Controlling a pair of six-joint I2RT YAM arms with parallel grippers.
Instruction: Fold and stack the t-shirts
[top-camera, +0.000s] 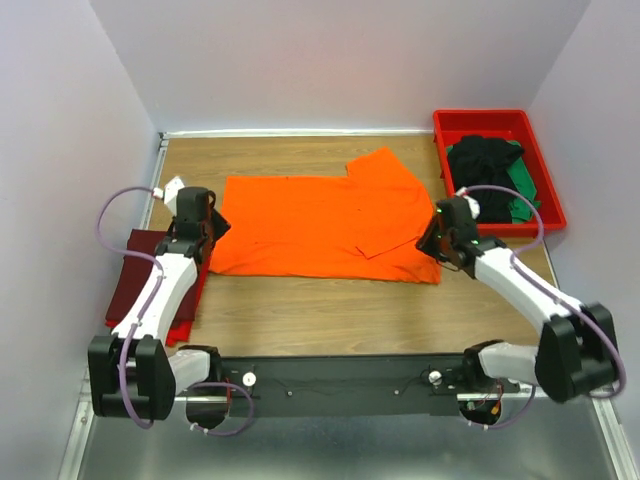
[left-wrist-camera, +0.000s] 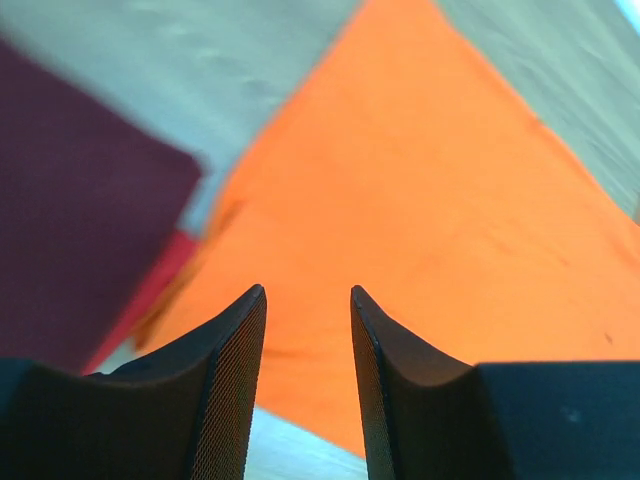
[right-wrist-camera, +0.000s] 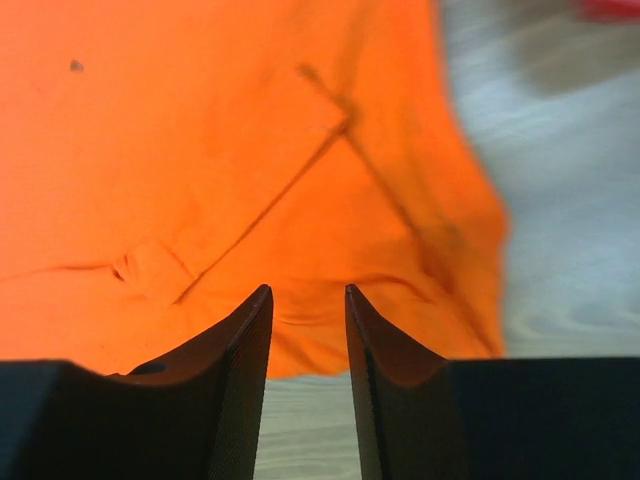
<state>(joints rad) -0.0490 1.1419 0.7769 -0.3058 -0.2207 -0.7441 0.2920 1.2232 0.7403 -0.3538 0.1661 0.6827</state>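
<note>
Okay, left gripper first: jaws partly open, clear gap between the two fingers, nothing pinched. Orange t-shirt fills the view through and past the gap; a corner of it lies right under the tips, but I cannot tell whether they touch the cloth. Right gripper is the same: jaws partly apart, nothing held, orange cloth below and ahead, with its near hem just past the tips and bare table to the right. Creases and a folded-over flap edge show on the cloth in that wrist view. From the top view, the left gripper sits at the shirt's left edge and the right gripper at its near right corner. The orange shirt lies spread flat mid-table, roughly rectangular, with one section sticking out toward the back on the right side. Maroon t-shirt lies folded at the table's left edge, just beside the orange one and partly under the left arm. It sits on a red t-shirt, whose edge shows along the near right side. Red tray sits at the far right corner, well apart from that stack. It holds a bunched black t-shirt with a green t-shirt beside it on the right.
</note>
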